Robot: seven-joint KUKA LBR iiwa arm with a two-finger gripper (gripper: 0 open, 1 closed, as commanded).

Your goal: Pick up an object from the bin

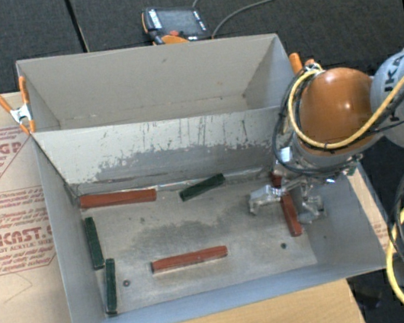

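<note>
The scuffed, scratched grey metal bin [150, 88] holds flat, matte, straight-edged sticks: red-brown ones at the back left [118, 199] and front centre [189, 259], and dark green ones near the back [202, 187] and along the left wall [92, 242]. The gripper [288, 203] is low at the bin's right, its metal fingers spread to either side of a short red-brown stick [294, 222]. That stick lies on the floor with its long axis running front to back, slightly slanted; whether the fingers touch it looks doubtful.
</note>
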